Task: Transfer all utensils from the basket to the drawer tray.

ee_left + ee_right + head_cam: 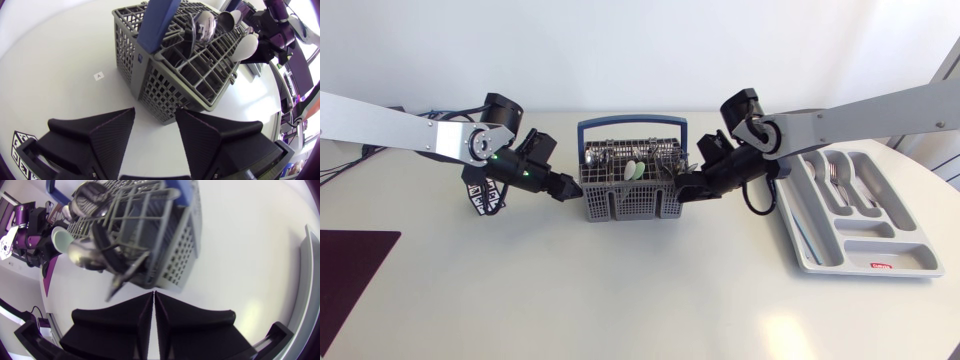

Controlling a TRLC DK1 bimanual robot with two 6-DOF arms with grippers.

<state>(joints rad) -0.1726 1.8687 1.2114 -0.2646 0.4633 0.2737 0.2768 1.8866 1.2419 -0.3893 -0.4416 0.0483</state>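
Observation:
A grey mesh basket (630,195) with a blue handle stands at the middle of the table, holding silver spoons (202,22), pale spoons (632,170) and dark-handled utensils (117,275). My left gripper (567,188) is at the basket's left wall. In the left wrist view it (155,117) stands open, the basket's (170,65) lower corner just ahead of its fingertips. My right gripper (682,188) is at the basket's right side. Its fingers (152,297) are pressed together just short of the basket (170,245), with nothing seen between them. The grey drawer tray (865,255) lies at the right.
Several forks and spoons (840,180) lie in the tray's compartments. A dark purple mat (350,270) covers the table's near left corner. A small white label (99,76) sits on the table left of the basket. The tray's rim (307,280) lies beside my right gripper.

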